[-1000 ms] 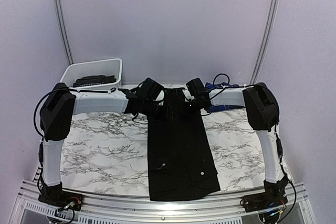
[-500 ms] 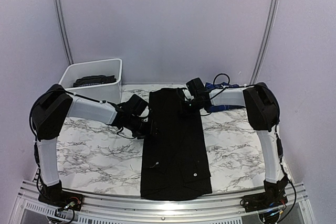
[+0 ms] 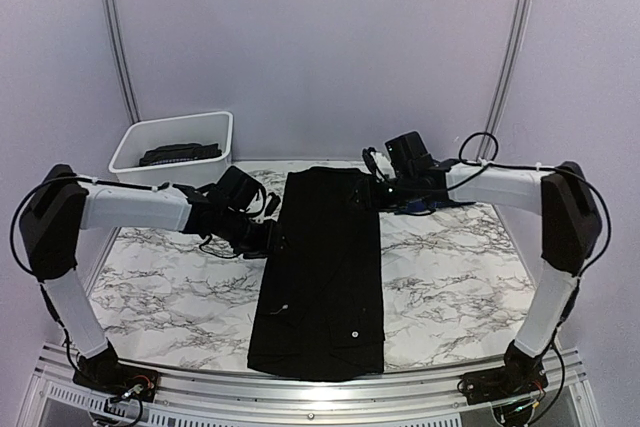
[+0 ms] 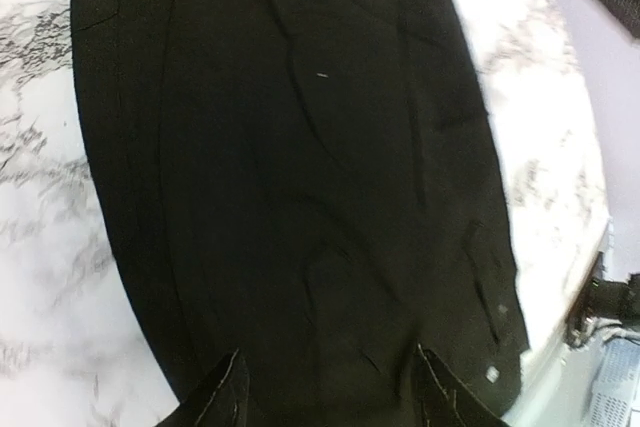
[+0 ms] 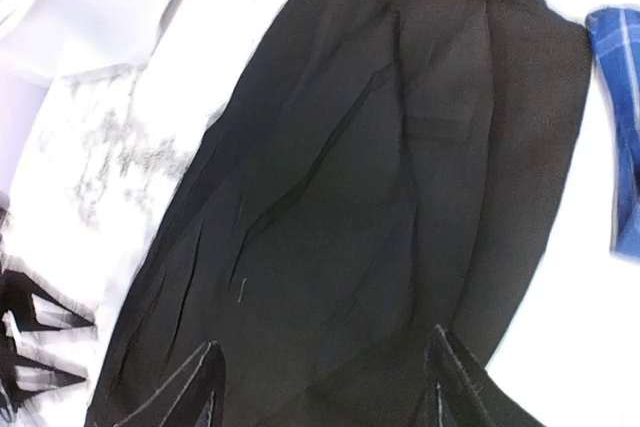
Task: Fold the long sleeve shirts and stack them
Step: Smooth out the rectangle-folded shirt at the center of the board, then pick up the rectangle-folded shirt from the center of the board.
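Desk: "Black shirt (image 3: 322,267) is lying as a narrow strip down the bench (image 3: 170,287), likely readied for a cross fold."

Photographer: "Left wrist: the left gripper (image 4: 327,352) is hovering over it, fingers apart."

Desk: "Right wrist?"

Photographer: "The right gripper (image 5: 323,339), fingers spread, is poised above the cloth, with the plaid shirt (image 5: 615,97) just beside."

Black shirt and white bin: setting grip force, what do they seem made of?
The long black shirt looks like soft matte cloth: it lies flat with shallow creases. The white rectangular bin looks like smooth rigid plastic, probably: thin, straight walls.
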Robot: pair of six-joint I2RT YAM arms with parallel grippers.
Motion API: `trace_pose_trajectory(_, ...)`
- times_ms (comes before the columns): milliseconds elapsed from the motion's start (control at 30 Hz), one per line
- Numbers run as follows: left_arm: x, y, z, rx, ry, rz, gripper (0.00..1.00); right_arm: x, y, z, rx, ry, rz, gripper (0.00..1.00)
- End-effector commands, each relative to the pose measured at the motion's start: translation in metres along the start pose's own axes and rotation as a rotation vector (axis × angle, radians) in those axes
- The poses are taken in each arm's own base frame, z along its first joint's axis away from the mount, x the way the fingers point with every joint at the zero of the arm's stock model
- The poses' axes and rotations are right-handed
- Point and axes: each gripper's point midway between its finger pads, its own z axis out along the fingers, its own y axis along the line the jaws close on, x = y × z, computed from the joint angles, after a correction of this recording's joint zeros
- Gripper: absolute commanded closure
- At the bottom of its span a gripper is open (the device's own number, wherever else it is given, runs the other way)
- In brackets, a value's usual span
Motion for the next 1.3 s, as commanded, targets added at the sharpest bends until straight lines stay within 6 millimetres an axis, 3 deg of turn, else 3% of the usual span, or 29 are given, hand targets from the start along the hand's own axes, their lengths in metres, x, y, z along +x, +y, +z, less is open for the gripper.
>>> trace_pose_trajectory(0,0.033,0.004,-0.025,0.009,0.057,-0.03,0.41,0.058,0.029,-0.03,-0.096,0.05,0.057,0.39)
trace_pose_trajectory(133,0.067,0.01,-0.029,0.04,0.128,-0.061,0.42,0.119,0.037,-0.059,-0.117,0.114,0.117,0.38)
trace_pose_trajectory(367,0.111,0.031,-0.038,0.018,0.2,-0.122,0.43,0.203,0.05,-0.1,-0.183,0.212,0.275,0.38)
trace_pose_trajectory(500,0.133,0.042,-0.033,-0.002,0.254,-0.144,0.41,0.241,0.057,-0.109,-0.206,0.286,0.347,0.4)
trace_pose_trajectory(667,0.143,0.041,-0.025,-0.026,0.286,-0.155,0.39,0.283,0.066,-0.109,-0.225,0.393,0.384,0.42)
trace_pose_trajectory(900,0.162,0.039,-0.013,-0.079,0.324,-0.178,0.49,0.305,0.062,-0.108,-0.239,0.433,0.477,0.49)
trace_pose_trajectory(1267,0.164,0.022,-0.005,-0.053,0.314,-0.206,0.74,0.299,0.047,-0.097,-0.239,0.386,0.569,0.6)
